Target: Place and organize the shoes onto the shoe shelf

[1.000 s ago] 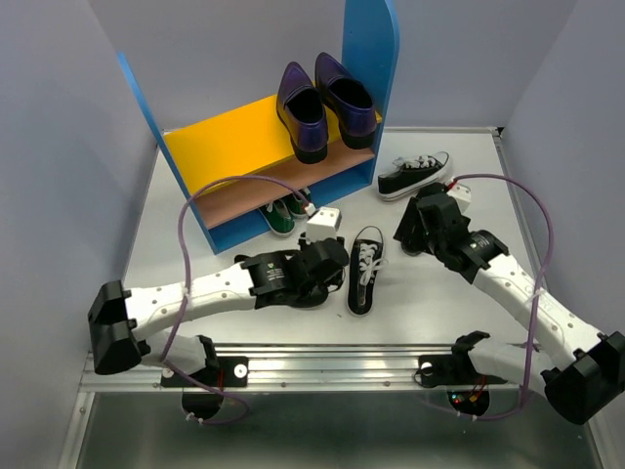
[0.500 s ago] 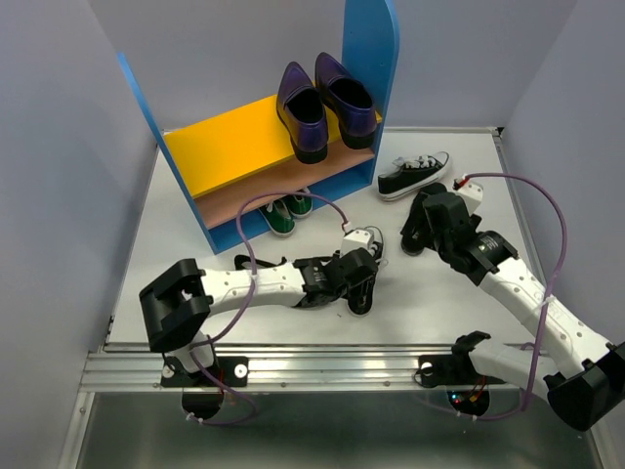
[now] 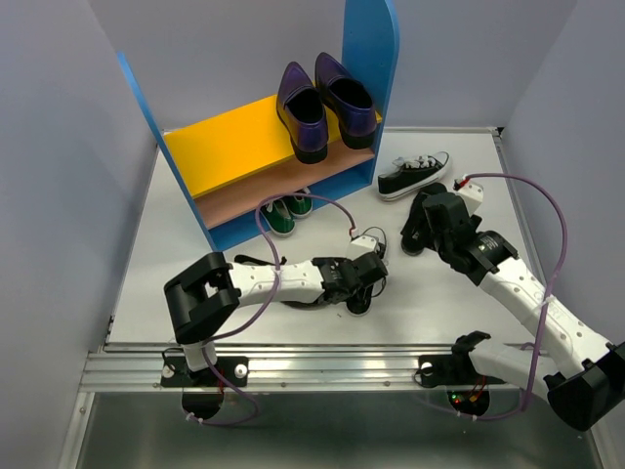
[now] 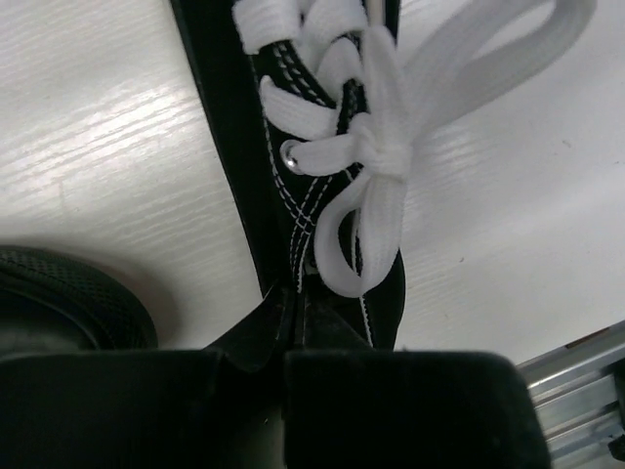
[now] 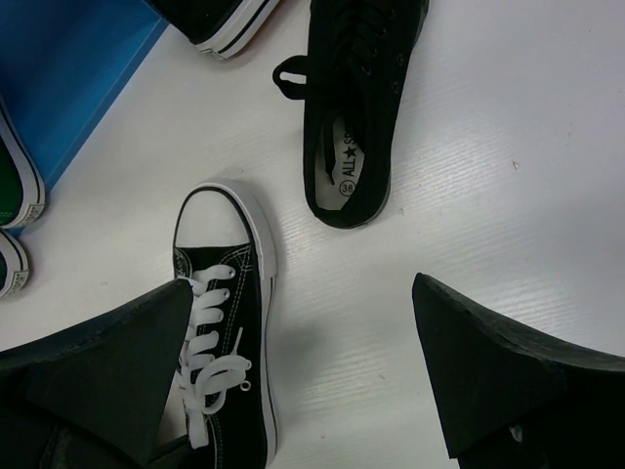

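Nearest the bases, the left gripper (image 3: 362,283) sat low over the heel end of the white-laced sneaker (image 3: 367,262), which lay on the table (image 3: 449,313) with its toe pointing away. In the left wrist view the jaws were pressed nearly together on the sneaker's collar edge, just behind the lace bow (image 4: 376,156). A dark mesh shoe (image 4: 59,293) lay just beside the sneaker on the wrist view's left, largely hidden under the left arm from above; its type could not be confirmed. Further out and to the right, the right gripper (image 3: 418,233) hung above the table with its jaws spread wide and nothing between them; its fingers (image 5: 508,381) framed bare tabletop and the sneaker's toe. Just beyond lay an all-black low-top (image 5: 356,117), sole down, with printed insole visible. Past that, a second white-soled sneaker (image 3: 414,175) lay on the table near the shelf's right panel, apart from it. At the far side stood the shoe shelf (image 3: 372,59). The green sneakers (image 3: 283,212) were on the blue bottom board (image 3: 234,200), heels outward. The purple loafers (image 3: 322,103) stood side by side at the right end of the yellow top board (image 3: 220,147).
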`<act>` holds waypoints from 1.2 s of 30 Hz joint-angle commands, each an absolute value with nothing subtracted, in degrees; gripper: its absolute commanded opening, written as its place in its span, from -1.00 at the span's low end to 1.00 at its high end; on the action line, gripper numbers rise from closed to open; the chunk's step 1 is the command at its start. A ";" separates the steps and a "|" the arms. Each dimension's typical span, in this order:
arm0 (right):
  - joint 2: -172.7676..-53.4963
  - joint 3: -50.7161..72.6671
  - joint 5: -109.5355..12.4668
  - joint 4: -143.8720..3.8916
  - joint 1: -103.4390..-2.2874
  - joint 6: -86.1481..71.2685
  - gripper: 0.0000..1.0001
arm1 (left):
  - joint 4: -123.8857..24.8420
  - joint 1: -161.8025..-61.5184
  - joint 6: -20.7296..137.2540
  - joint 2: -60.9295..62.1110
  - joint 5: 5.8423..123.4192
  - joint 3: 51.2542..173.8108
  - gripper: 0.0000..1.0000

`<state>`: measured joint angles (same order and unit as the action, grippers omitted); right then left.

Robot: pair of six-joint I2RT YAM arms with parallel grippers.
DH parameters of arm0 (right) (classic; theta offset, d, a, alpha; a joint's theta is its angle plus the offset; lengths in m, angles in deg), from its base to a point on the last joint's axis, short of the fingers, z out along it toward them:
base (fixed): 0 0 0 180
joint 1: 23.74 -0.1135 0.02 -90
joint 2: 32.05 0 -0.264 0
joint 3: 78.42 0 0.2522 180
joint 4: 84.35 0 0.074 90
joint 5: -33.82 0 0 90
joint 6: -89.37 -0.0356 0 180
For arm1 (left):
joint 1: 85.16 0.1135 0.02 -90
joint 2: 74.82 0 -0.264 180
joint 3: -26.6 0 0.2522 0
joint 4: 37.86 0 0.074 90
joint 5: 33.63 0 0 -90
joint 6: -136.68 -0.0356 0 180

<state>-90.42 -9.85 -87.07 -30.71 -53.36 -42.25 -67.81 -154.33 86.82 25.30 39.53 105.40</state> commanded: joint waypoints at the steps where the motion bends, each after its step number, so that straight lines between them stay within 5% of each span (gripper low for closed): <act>1: -89.71 -8.76 -88.34 -31.30 -53.44 -42.81 1.00 | -70.34 -154.42 86.94 22.41 35.12 108.48 -1.00; 15: -90.59 -8.76 -87.90 -32.79 -53.44 -42.81 1.00 | -78.69 -148.09 92.55 4.91 32.82 115.68 -1.00; 36: -88.21 -7.79 -88.96 -32.97 -53.44 -41.32 1.00 | -85.82 -141.68 103.72 9.12 21.83 124.04 -1.00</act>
<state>-89.59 -9.85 -87.14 -31.14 -53.36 -42.16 -89.43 -141.91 101.97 10.96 27.90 119.54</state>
